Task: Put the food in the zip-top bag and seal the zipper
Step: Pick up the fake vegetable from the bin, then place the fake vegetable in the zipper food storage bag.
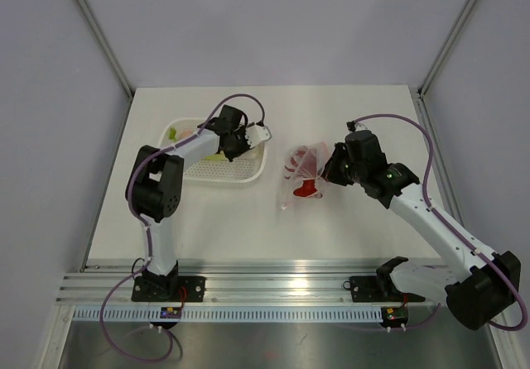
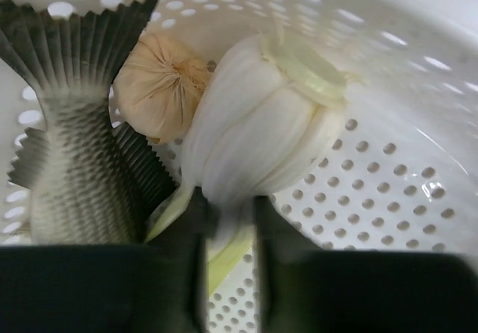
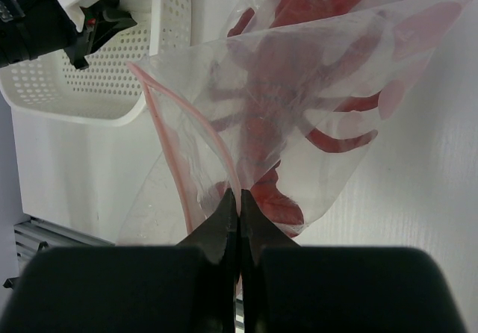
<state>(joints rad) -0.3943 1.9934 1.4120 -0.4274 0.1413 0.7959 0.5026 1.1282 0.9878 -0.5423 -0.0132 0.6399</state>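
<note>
The left claw (image 2: 231, 232) was down inside the basket (image 2: 388, 184), its jaws closed against both sides of the vegetable's (image 2: 254, 131) pale stalk. The white leafy head stretched away straight ahead of the fingertips. That grip on the narrow stalk looked chosen because the bulbous head would be too wide to span. The fish (image 2: 75, 176) lay just left of the claw with its tail fanned out ahead, touching the vegetable's side. A peach round piece (image 2: 160, 86) sat farther ahead, wedged between fish and vegetable. Both looked untouched and not yet bagged.

The right claw (image 3: 240, 217) was pinched fully shut on the bag's (image 3: 336, 64) mouth edge, right where the zipper (image 3: 142, 78) ran into its fingertips. From there the pink strip curved up and to the left, so the mouth gaped toward the basket. Holding one lip raised seemed meant to keep the floppy plastic open for the next item. The lobster (image 3: 269, 116) was already inside, ahead of the fingertips and slightly right, its claws spread against the film. The bag's far end sagged onto the table (image 3: 418, 221).

The step in hand appeared to be lifting the vegetable out. The zipper was unsealed.
</note>
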